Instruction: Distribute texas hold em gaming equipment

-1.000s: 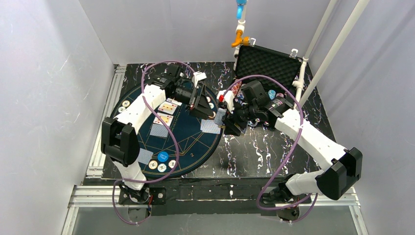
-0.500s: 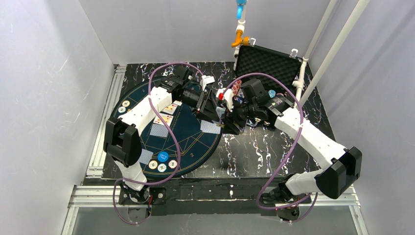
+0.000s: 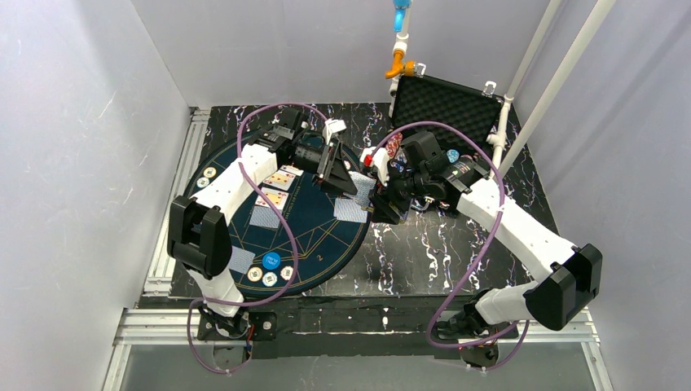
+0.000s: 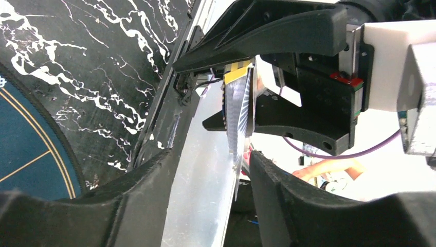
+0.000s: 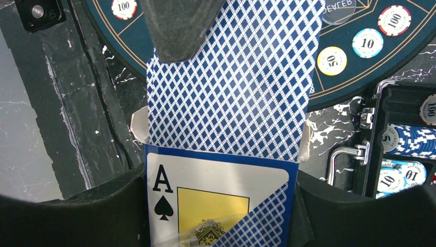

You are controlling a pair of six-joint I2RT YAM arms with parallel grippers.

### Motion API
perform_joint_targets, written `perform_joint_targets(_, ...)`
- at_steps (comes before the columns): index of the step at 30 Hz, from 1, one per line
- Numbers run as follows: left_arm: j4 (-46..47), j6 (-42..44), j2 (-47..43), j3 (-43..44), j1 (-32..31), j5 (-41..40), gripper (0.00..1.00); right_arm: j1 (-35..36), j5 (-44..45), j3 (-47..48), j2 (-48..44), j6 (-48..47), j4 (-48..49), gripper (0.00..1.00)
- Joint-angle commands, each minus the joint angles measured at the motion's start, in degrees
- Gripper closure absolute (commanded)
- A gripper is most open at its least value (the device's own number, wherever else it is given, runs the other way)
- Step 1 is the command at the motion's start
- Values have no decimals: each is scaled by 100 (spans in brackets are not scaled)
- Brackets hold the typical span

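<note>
A card [image 5: 231,77] juts from the pack [image 5: 221,206].
Right end effector [image 5: 221,180] clamps the pack; left end effector [image 4: 213,159] straddles the card, jaws apart.

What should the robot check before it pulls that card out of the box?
1. Right gripper holds card box: ok.
2. Card sticks out of box: ok.
3. Left gripper straddles card: ok.
4. Left fingers pinch card: not ok, gap on one side.
5. Only one card coming: cannot tell.
6. Bare spot on mat: ok.
</note>
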Motion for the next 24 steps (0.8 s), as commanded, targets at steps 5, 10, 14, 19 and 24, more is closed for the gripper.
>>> perform_joint_targets(5, 663, -598, -412, -113, -181, 21, 39, 4, -179, 120, -119, 25, 310, 99)
perform_joint_targets(10, 526, -596, -315, -110, -158, -337, 65, 8, -156, 173, -107, 12, 273, 99)
perform_joint_targets(14, 498, -603, -397, -256, 87, -205, 79, 8, -107, 125, -164, -4, 240, 99)
perform_joint_targets(19, 483, -523, -548, -358, 350, -81, 100, 8, -83, 53, -191, -35, 231, 99)
perform_joint_targets(24, -476, 227, -542, -263, 963, -90, 100, 7, -5, -22, -243, -53, 229, 99)
